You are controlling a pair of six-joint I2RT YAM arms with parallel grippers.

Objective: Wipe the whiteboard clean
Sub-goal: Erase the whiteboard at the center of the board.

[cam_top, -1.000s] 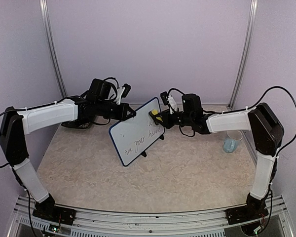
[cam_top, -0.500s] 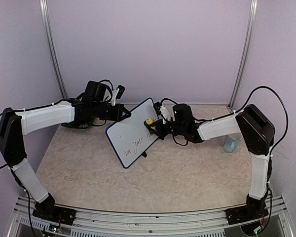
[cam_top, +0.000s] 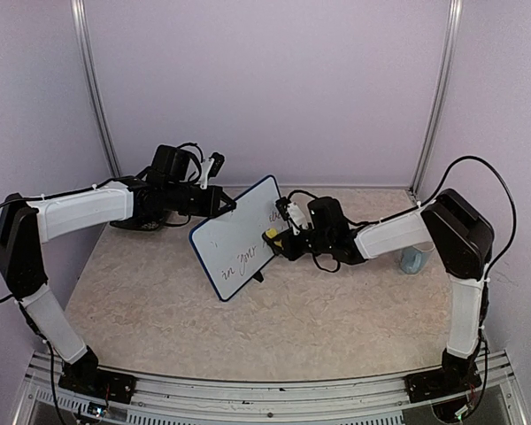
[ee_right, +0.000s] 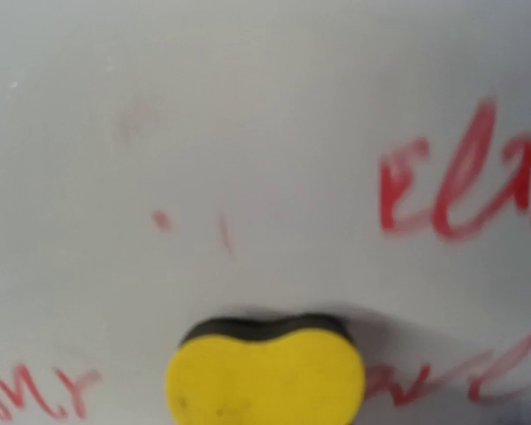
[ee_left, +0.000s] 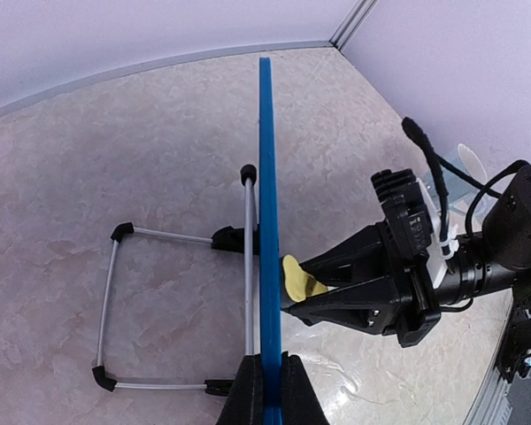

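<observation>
Left gripper clamped on whiteboard edge; right gripper clamped on yellow sponge, pressed against whiteboard face.

This is a robot lab cell. Plain lilac walls and metal posts enclose a marbled table, with a left arm and a right arm bolted on.

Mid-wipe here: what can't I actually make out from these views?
- Writing on the whiteboard: too small in the top view; blurred and cropped by the edges in the right wrist view.
- Board face: edge-on in the left wrist view.
- Right gripper: outside the right wrist view; only the yellow sponge shows.
</observation>
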